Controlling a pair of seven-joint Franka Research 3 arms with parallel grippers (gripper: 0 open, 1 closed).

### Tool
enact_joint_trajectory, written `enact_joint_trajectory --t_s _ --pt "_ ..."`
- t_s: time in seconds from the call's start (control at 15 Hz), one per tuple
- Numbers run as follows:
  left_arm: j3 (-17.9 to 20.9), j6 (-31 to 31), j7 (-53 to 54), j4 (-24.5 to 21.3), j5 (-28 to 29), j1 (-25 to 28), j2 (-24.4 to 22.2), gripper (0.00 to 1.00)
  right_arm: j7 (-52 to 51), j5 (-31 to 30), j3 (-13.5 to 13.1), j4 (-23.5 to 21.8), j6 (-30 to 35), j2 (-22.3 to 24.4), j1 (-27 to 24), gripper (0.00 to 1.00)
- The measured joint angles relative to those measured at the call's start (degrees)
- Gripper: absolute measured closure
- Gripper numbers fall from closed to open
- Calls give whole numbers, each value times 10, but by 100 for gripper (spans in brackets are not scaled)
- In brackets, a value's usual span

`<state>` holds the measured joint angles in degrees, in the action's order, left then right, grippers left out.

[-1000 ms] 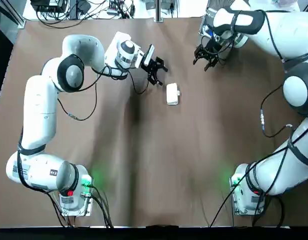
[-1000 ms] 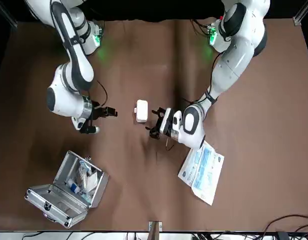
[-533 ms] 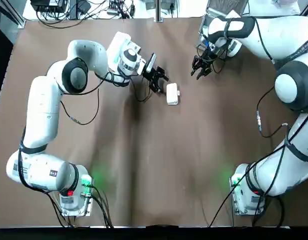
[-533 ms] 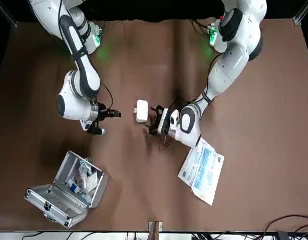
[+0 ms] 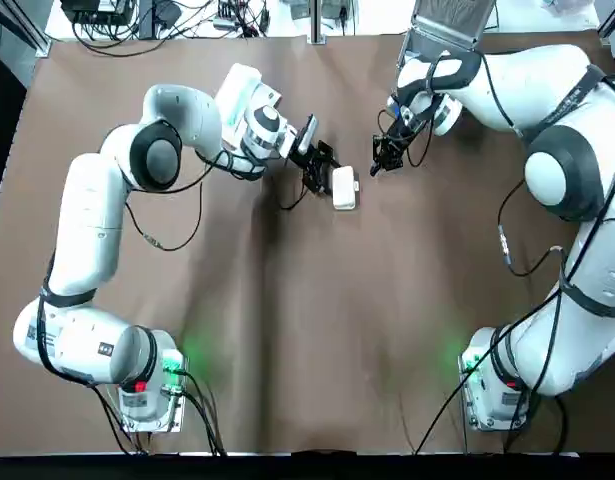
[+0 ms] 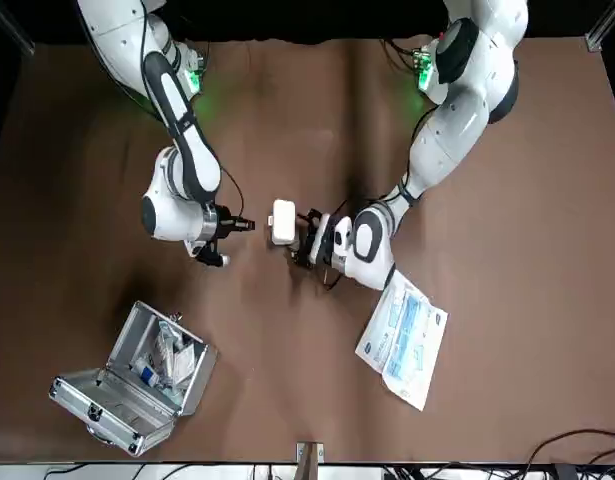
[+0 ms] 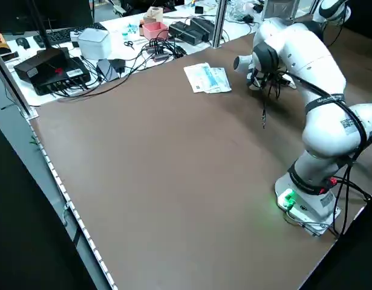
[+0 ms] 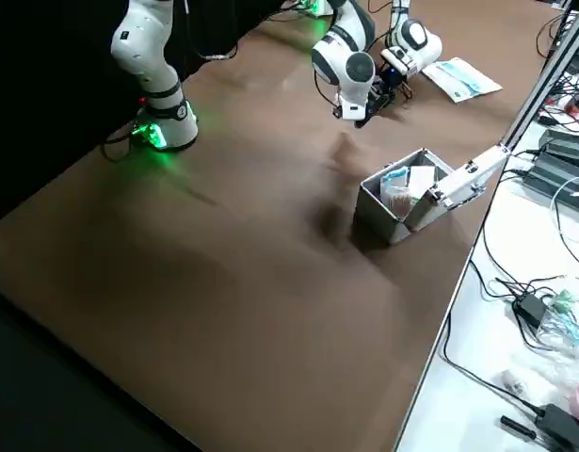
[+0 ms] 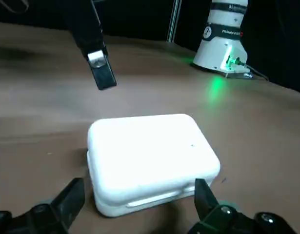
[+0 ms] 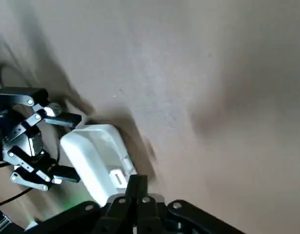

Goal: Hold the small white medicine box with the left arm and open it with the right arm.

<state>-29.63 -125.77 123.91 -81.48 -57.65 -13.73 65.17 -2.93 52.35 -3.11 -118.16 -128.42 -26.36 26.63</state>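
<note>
Looks like a robotics lab to me: a white left arm (image 5: pixel 87 230) and right arm (image 5: pixel 577 200) are mounted at a brown-covered table (image 7: pixel 143 151). The bench (image 7: pixel 58 93) beside it is a mess of cables (image 7: pixel 161 48), with a keyboard (image 7: pixel 62 33) and power bricks (image 8: pixel 538 306) lying around.

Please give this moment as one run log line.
left gripper: open, straddling medicine box | right gripper: shut, near its latch | medicine box: closed, on table

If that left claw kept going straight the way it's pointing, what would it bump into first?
Probably the small white medicine box, which lies right ahead of the left gripper, its near end between the open fingers.
</note>
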Motion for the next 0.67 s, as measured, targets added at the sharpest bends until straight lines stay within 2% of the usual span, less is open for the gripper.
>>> enact_joint_trajectory --t_s 0.67 --pt "2 -6 19 3 0 -7 5 6 -58 53 0 3 0 -38 15 99"
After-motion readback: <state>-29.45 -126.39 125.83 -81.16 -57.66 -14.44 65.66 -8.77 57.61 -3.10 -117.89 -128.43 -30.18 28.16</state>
